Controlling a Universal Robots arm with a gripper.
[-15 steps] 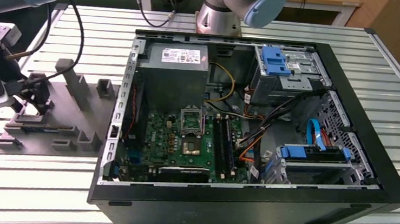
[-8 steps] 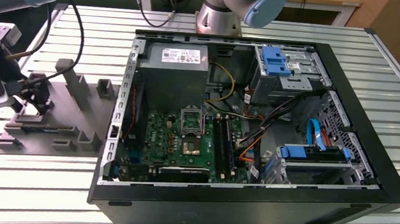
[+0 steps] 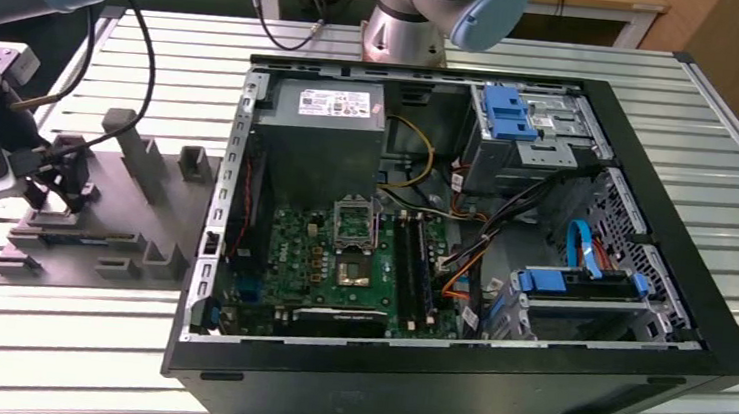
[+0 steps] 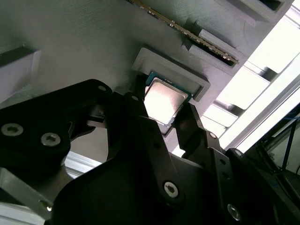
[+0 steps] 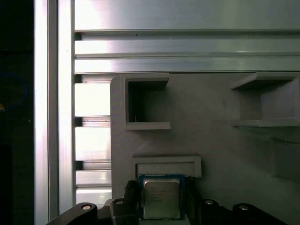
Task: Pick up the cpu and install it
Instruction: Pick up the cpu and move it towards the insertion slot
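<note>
pick-up step: my gripper [image 4: 163, 111] straddles the cpu [image 4: 164, 96] in its tray [image 4: 70, 37] nest; it's pinched now, and lifting wants a square hold

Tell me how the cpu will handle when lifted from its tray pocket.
The cpu looks thin, flat and rigid: probably stiff and light. Its smooth, shiny top may be slippery. It should not roll, but might catch on the pocket rim.

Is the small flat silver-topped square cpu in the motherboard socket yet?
No, the first wrist view shows the cpu lying in the grey moulded plastic tray.
</note>
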